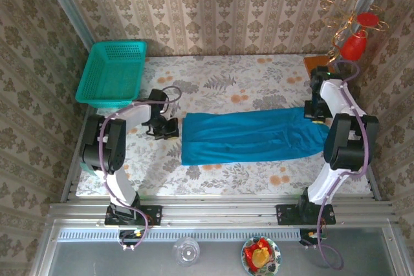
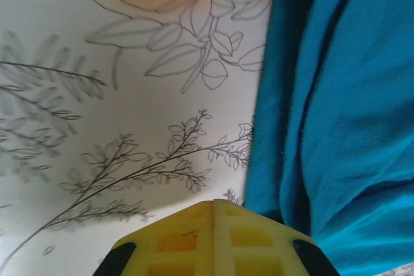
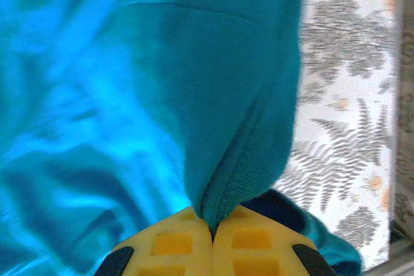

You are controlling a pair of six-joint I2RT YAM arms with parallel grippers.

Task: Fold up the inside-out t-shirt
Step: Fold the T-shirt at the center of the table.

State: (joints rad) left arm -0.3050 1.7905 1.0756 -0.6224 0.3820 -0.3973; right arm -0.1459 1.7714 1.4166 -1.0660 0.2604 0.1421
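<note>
The right gripper (image 3: 211,225) is squeezed shut on the t-shirt (image 3: 162,95). In the right wrist view its two yellow pads (image 3: 171,244) pinch a ribbed, folded edge of the blue cloth. The cloth rises from the pinch toward 12 o'clock and spreads out toward 9 o'clock.

The left gripper (image 2: 213,224) is shut too. In the left wrist view its yellow pads (image 2: 174,240) press flat on each other with no cloth seen between them. The edge of the t-shirt (image 2: 336,108) lies just beside them, on the 3 o'clock side. I cannot tell if the pads touch it.

From the top, the t-shirt (image 1: 252,137) lies in a long band across the middle of the flowery table (image 1: 246,75), from 9 o'clock to 3 o'clock. The left gripper (image 1: 165,127) sits at its 9 o'clock end. The right gripper (image 1: 315,116) sits at its 3 o'clock end.

A green basket (image 1: 113,72) rests at the 10 o'clock corner of the table, well apart from the t-shirt.

Off the table, at 6 o'clock, a plate (image 1: 261,254) holds red and yellow things (image 1: 260,250). A clear glass (image 1: 186,250) stands just beside the plate.
</note>
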